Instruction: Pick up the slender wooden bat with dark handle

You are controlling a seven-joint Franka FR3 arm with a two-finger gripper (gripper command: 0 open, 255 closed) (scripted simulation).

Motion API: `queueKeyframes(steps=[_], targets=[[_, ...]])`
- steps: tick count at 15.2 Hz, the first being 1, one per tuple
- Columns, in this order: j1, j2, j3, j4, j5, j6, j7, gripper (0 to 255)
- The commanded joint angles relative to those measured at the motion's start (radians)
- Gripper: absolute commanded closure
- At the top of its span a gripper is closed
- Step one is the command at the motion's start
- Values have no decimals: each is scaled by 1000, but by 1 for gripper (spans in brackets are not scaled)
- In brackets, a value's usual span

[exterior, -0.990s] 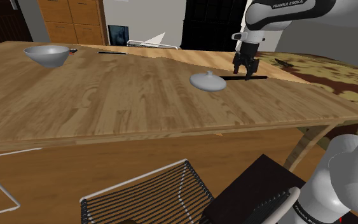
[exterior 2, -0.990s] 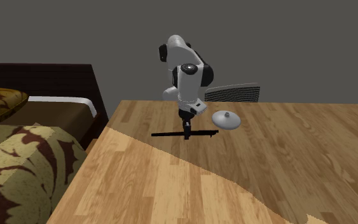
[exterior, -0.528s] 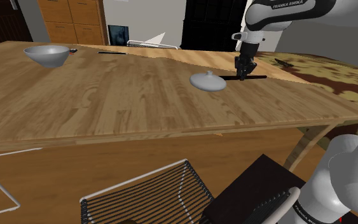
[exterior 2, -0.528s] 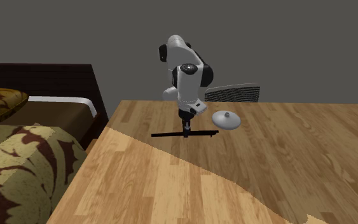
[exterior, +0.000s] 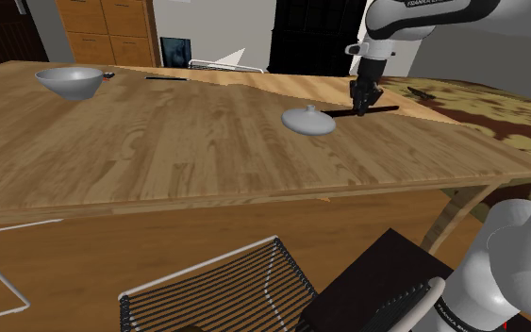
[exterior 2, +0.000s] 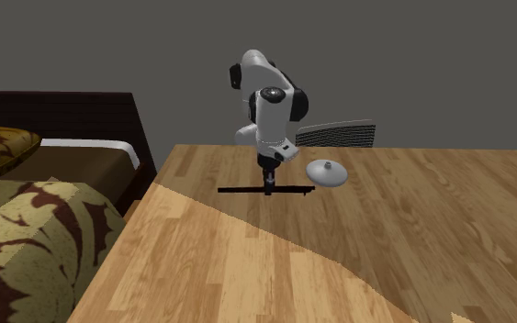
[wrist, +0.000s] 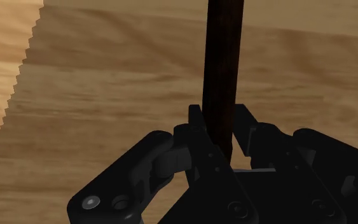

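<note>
The black two-finger gripper [wrist: 220, 122] clamps the slender dark bat [wrist: 223, 57] mid-length; its long axis crosses the jaws squarely.

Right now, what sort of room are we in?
Likely a home, part bedroom: a bed with patterned cover beside the wooden table where the gripper grips the bat, wooden drawers beyond.

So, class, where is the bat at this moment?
The bat is clasped in the gripper, over the far part of the table at the shoulder view's upper right, just right of the grey lid.
</note>
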Motion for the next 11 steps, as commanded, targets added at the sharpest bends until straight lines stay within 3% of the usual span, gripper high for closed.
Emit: queueKeyframes(steps=[1,11], targets=[[1,4,1,29,3,-27,0,255],[2,30,-1,190,17,-165,-13,255]])
